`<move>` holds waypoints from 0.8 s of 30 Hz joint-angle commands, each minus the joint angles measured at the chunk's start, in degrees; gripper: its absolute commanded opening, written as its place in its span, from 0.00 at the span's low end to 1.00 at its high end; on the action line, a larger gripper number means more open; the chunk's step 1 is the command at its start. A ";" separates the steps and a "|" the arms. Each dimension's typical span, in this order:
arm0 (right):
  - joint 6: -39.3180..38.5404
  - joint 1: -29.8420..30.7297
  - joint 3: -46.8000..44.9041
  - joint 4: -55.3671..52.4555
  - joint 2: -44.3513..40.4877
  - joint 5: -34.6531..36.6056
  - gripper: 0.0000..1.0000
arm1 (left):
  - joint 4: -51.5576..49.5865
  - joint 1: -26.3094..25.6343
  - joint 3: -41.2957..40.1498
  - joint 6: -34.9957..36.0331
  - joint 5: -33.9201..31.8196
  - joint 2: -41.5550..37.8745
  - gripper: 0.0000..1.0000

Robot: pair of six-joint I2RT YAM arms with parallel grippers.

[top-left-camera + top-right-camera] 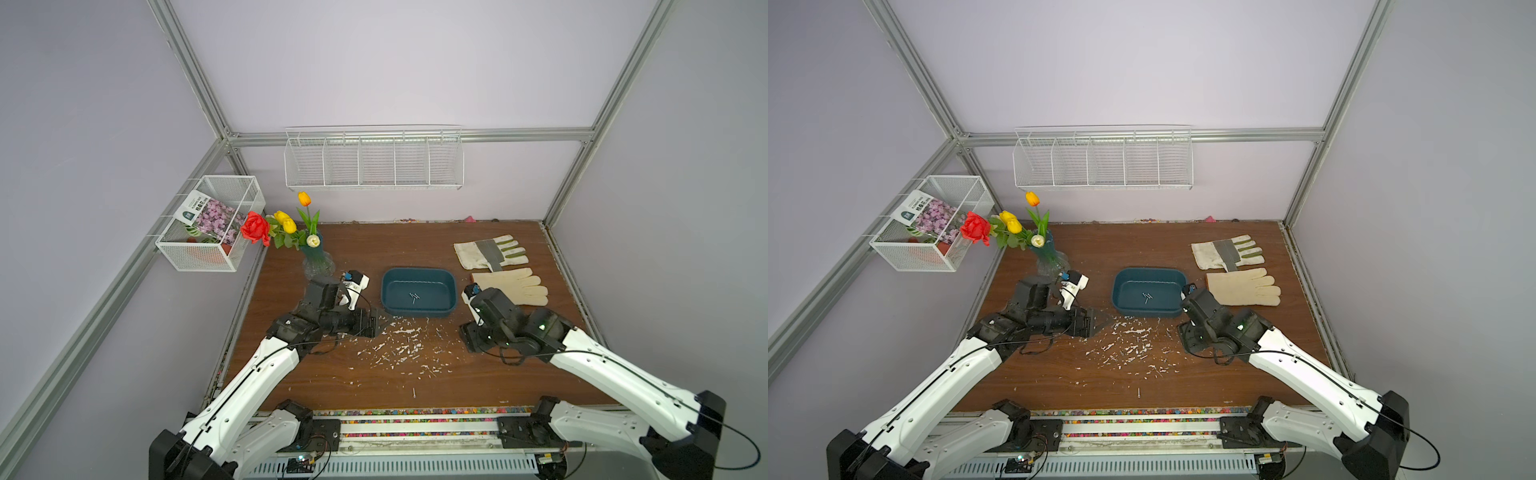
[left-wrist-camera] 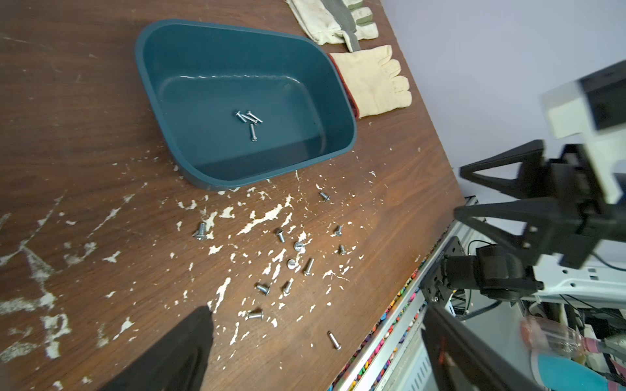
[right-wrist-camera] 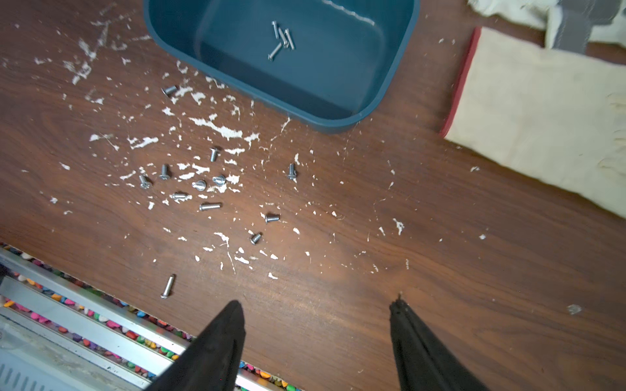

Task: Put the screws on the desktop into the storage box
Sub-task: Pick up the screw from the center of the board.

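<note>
The dark teal storage box stands mid-desktop with a few screws lying in it. Several more screws lie scattered among white flecks in front of it. One lone screw rests near the front edge. My left gripper hovers left of the scatter, open and empty. To the right of the scatter, my right gripper stands low over bare wood, its jaws apart with nothing between them.
Two work gloves lie right of the box, the nearer one close to my right arm. A glass vase of flowers stands behind my left arm. A rail lined with coloured beads runs along the front edge.
</note>
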 commanded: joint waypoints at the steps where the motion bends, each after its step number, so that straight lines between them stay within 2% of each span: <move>1: 2.63 1.60 -1.32 3.10 2.44 -0.87 0.70 | 1.67 -0.19 -0.45 1.17 2.54 -1.38 1.00; 7: 3.92 2.52 -0.67 5.16 7.65 -2.31 0.68 | 0.97 -0.14 -0.85 1.31 1.91 -2.82 1.00; 17: 5.12 3.55 -1.66 10.29 15.13 -3.72 0.53 | 0.48 -0.14 -2.45 0.95 2.51 -7.06 1.00; 24: 6.12 3.75 -2.92 13.54 18.66 -4.68 0.49 | 0.97 -0.14 -2.96 0.71 2.26 -6.94 1.00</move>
